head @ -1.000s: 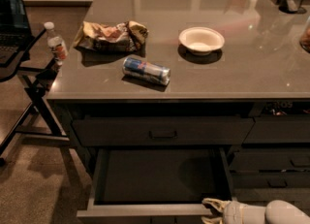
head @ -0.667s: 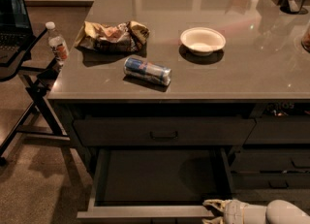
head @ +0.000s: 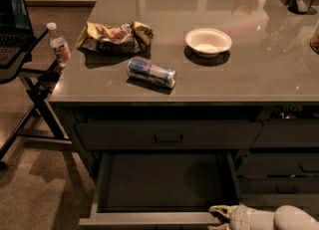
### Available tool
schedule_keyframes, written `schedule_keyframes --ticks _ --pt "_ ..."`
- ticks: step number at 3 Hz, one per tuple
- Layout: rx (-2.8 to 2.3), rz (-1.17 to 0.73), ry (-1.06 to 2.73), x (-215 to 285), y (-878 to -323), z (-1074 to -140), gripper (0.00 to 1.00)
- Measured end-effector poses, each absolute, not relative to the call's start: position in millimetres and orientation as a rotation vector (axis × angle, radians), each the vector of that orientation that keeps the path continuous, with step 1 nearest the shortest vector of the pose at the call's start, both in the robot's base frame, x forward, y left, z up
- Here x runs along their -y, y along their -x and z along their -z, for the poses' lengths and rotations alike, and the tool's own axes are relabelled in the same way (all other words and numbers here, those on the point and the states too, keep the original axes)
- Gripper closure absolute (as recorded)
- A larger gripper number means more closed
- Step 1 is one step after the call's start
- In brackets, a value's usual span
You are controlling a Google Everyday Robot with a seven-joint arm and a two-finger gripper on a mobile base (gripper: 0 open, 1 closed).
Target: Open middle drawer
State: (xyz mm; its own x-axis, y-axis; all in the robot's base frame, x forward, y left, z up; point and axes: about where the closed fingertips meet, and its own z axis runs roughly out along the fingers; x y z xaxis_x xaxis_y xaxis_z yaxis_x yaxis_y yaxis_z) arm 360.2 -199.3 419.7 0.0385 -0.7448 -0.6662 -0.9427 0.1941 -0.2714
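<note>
1. Brown speckled floor (head: 45, 194) fills the lower left of the frame, bare from the drawer's left side out to a black folding stand (head: 30, 82) at the left edge.
2. The grey table (head: 239, 79) spans the upper and middle frame. Its front edge runs left to right just above the drawer fronts.
3. The middle drawer (head: 149, 220) sits at lower centre, pulled well out toward the bottom of the frame. Its long axis runs left to right, its dark inside faces up, and its paler front rim lies close to the bottom edge.
4. Above it, the top drawer (head: 114, 137) is closed flush, and narrower drawer fronts (head: 284, 137) stand to the right.
5. A pale arm (head: 294, 219) comes in from the lower right corner, lying roughly level and pointing left.
6. The hand (head: 217, 217) is at the right end of the drawer's front rim, touching or just beside it. It is partly open; whether it is opening cannot be told.
7. On the table, a crumpled bag (head: 114, 37) lies upper left, a white bowl (head: 208, 41) is at centre, and a can (head: 151, 72) lies on its side near the front edge.
8. A water bottle (head: 59, 45) stands on the stand beside the table's left edge.
</note>
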Motion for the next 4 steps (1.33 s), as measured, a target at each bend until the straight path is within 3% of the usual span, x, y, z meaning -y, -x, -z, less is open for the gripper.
schedule_keyframes --ticks 2,3,4 --pt "-1.748 -0.347 1.594 199.3 -360.2 -419.7 0.12" --pt "-1.748 -0.347 1.594 199.3 -360.1 -419.7 0.0" --pt "-1.748 -0.347 1.594 199.2 -360.1 -419.7 0.0"
